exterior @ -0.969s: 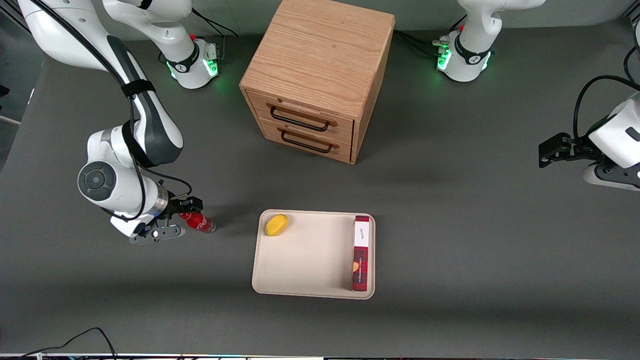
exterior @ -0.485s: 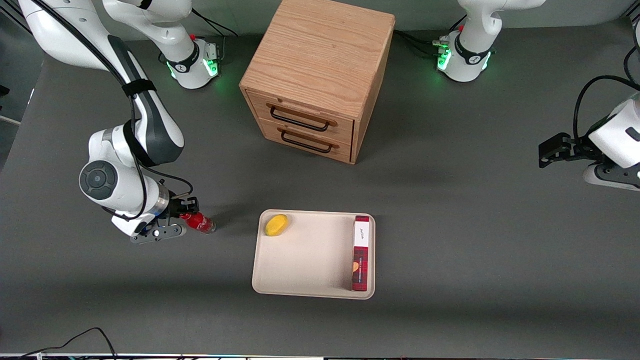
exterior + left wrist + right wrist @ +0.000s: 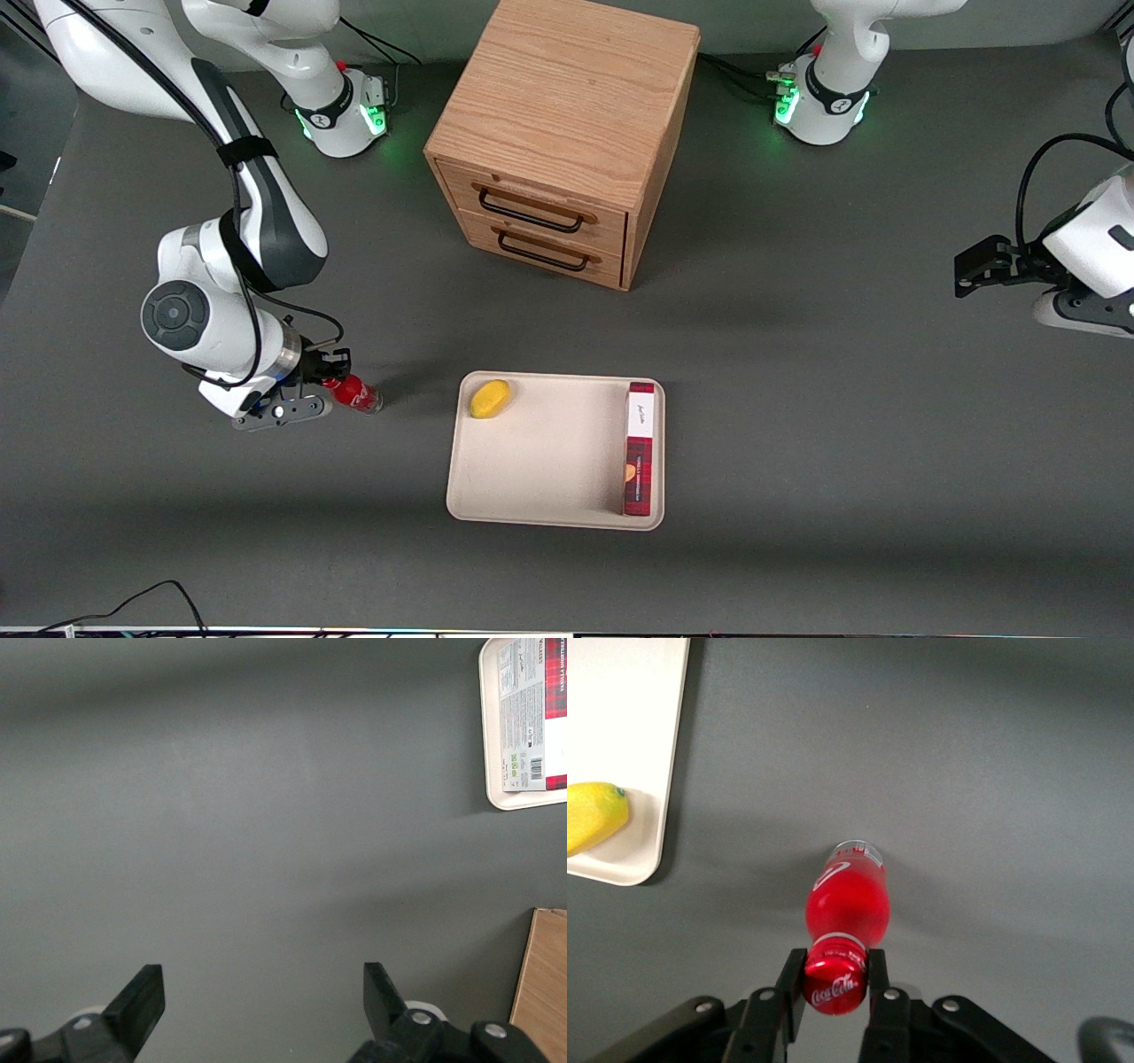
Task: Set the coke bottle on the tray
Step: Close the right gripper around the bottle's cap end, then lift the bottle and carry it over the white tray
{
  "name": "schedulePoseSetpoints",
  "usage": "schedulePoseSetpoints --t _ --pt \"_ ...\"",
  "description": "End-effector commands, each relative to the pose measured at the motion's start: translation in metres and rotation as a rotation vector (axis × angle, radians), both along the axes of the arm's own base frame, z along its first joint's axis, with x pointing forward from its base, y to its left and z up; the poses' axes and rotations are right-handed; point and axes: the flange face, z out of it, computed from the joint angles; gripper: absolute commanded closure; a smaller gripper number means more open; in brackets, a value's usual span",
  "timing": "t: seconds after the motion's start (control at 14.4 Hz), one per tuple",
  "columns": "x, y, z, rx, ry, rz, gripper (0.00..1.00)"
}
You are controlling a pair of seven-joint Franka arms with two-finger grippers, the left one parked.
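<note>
Right wrist view gives me the clearest read: my end effector [image 3: 835,983] has its two fingers closed against the red cap of the coke bottle [image 3: 847,904], which stands on the table [image 3: 797,399] toward the working arm's end, apart from the tray [image 3: 540,461]. The tray carries a yellow fruit [image 3: 490,398] and a red-and-white box [image 3: 640,447].

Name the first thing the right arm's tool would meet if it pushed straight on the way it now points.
The tool already grips the red-capped, red-labelled coke bottle by its cap. Straight ahead looks like bare grey table; the cream-beige tray probably lies off that line.
</note>
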Motion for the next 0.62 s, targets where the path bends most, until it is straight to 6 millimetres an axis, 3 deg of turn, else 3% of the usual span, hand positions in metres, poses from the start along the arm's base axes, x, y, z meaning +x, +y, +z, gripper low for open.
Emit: schedulePoseSetpoints --t 0.0,0.21,0.35,0.55 --pt "-0.008 -0.002 0.018 -0.024 -0.003 0.019 1.00" --pt "-0.009 -0.006 0.058 -0.034 -0.018 0.016 1.00" --pt "-0.008 -0.011 0.098 -0.047 0.008 0.006 1.00" --pt "-0.014 -0.014 0.176 -0.059 0.041 -0.026 1.00"
